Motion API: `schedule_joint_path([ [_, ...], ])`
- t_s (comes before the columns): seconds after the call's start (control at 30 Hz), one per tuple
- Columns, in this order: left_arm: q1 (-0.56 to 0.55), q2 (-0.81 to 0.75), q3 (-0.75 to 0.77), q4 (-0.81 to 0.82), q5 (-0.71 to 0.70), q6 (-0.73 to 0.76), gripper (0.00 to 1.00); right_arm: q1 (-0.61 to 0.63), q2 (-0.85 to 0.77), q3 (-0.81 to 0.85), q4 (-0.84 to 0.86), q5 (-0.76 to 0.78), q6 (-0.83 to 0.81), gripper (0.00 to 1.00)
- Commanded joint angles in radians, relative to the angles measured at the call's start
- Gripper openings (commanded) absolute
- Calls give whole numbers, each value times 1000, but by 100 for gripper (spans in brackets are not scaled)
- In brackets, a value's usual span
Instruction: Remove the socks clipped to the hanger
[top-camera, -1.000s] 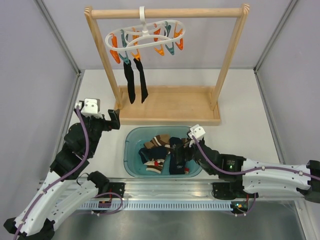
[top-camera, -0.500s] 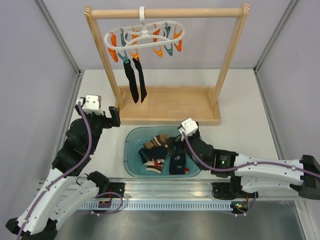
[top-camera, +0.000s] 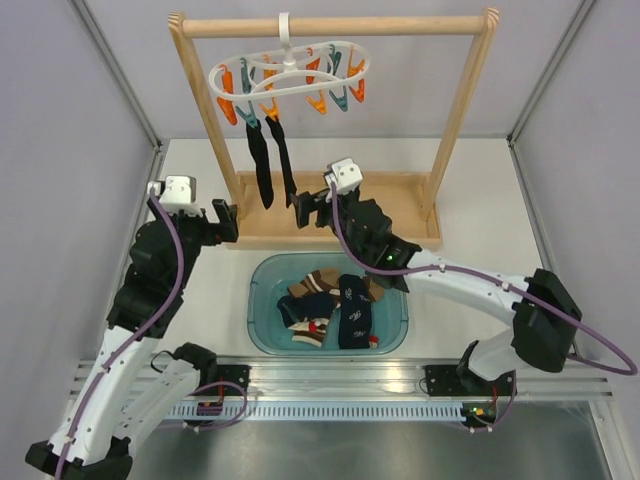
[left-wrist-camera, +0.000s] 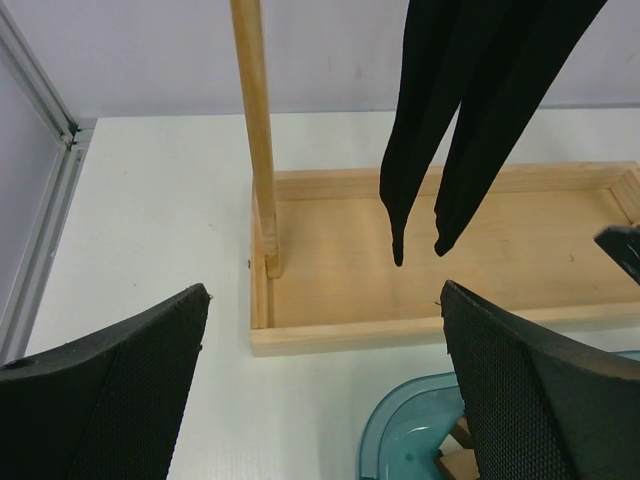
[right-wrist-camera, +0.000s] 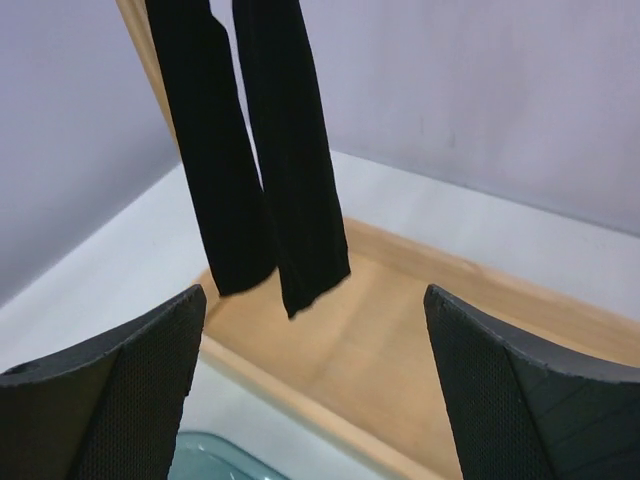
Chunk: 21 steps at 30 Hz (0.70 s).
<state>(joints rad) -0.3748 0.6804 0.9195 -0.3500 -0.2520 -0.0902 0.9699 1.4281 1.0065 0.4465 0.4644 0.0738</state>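
Change noted: the right arm (top-camera: 440, 275) has left the teal bin (top-camera: 252, 300), where it sat low over the pile a second ago, and has swung up and forward. The right jaws now stand over the wooden base (top-camera: 350, 212) of the rail frame (top-camera: 335, 25), just beside the lower ends of the two dark socks (top-camera: 272, 165). The left arm (top-camera: 160, 270) has barely shifted. The left jaws remain near the frame's left post and face the same pair.

Jaw state: both wrist views show the fingers spread wide with nothing between them. Both pairs are released and empty.

Location of task items: the two dark socks (right-wrist-camera: 250, 150) hang side by side from neighbouring pegs at the left end of the white hanger (top-camera: 290, 75), which hooks over the top rail. Their toes (left-wrist-camera: 418, 235) hang clear above the wooden base. The other orange and teal pegs appear to hold nothing. A heap of striped and dark socks (top-camera: 330, 305) lies in the bin on the counter (top-camera: 480, 200).

Assessment: the move reads as a return trip after a drop into the bin. The task looks mostly done, with this pair outstanding. From the right wrist view the socks sit ahead and slightly left of centre, not yet between the fingers. A further advance is needed before closing, then a downward pull to free the peg.
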Motion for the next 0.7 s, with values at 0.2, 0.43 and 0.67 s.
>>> schedule_joint_path([
  [0.2,22,-19,-28,40,40,-36,100,-53,259,254,132,-142,-14,90],
  [0.43,27,-28,-36,40,51,-39,100,-69,368,351,156,-142,-17,88],
  [0.67,31,-36,-41,42,59,-40,100,-82,410,391,153,-132,-29,87],
])
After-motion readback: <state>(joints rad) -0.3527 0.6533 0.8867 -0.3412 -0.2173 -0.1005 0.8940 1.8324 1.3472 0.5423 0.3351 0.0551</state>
